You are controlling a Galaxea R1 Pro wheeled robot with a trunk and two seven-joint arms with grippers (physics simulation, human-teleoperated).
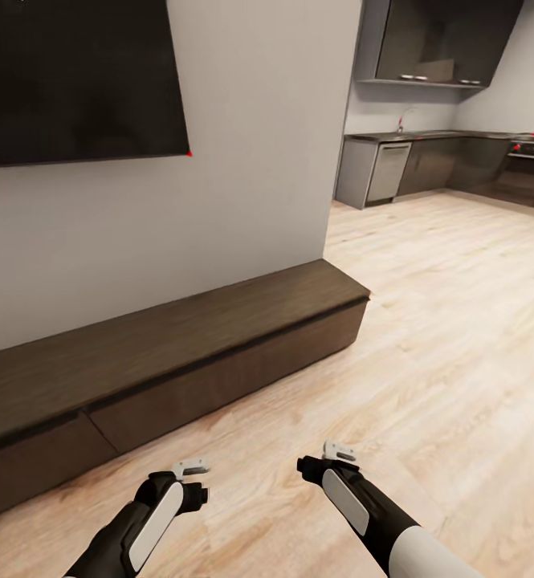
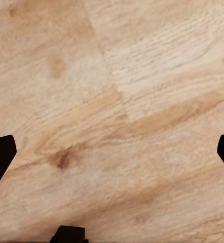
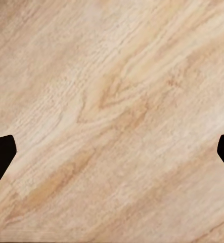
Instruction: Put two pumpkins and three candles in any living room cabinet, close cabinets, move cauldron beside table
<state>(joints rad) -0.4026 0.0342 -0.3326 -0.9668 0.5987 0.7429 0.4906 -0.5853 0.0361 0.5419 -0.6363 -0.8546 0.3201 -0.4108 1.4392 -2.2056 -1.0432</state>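
Here, the closed cabinet (image 1: 178, 353) lines the wall; the left gripper (image 1: 193, 482) and right gripper (image 1: 331, 459) hover over wood floor (image 1: 443, 321), fingers spread, empty.

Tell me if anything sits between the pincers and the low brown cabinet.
Nothing visible does. Only bare wood floor lies between the left pincer, the right pincer and the cabinet, whose fronts look shut.
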